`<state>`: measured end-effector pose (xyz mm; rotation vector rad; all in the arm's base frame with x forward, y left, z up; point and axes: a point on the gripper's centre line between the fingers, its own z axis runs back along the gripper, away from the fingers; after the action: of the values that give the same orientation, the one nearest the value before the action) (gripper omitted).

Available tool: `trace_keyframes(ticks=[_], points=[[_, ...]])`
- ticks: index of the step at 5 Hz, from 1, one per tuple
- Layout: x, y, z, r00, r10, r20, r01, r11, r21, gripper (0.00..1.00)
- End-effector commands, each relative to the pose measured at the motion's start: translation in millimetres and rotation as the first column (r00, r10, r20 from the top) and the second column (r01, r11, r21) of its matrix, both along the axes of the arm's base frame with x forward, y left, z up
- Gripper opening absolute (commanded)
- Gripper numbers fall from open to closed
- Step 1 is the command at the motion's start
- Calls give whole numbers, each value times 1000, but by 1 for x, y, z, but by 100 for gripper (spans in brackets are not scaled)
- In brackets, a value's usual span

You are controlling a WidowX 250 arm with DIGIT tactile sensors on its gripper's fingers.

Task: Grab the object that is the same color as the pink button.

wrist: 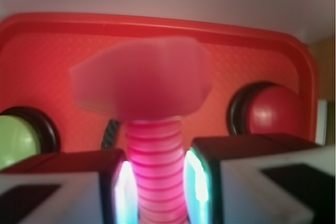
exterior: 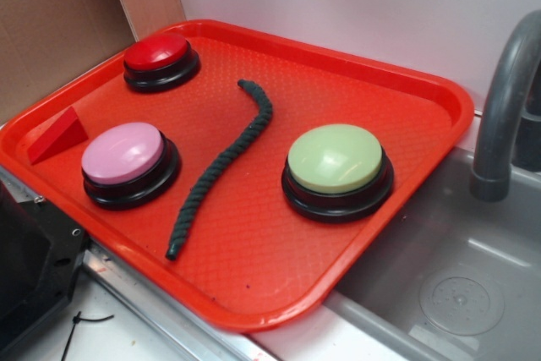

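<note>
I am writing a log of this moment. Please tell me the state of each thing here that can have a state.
gripper: shut on the pink bolt, raised above the tray.
pink bolt: held by its ribbed shaft, off the tray.
pink button: on the tray, nothing touching it.
rope: lying loose, curved.
tray: flat beside the sink.

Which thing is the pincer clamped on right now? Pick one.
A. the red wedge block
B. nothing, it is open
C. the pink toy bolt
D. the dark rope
C: the wrist view shows the pincer closed on the ribbed shaft of the pink toy bolt, lifted above the red tray, where the dark rope and red wedge block lie.
</note>
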<state>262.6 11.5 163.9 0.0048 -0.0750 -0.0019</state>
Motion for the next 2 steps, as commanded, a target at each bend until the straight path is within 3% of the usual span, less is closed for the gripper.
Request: trace_keyframes(ticks=[1,2], points=[[-33,21,37,989,95,116,-99,995,31,0],[-37,21,37,991,88,102,-92,995,35,0]])
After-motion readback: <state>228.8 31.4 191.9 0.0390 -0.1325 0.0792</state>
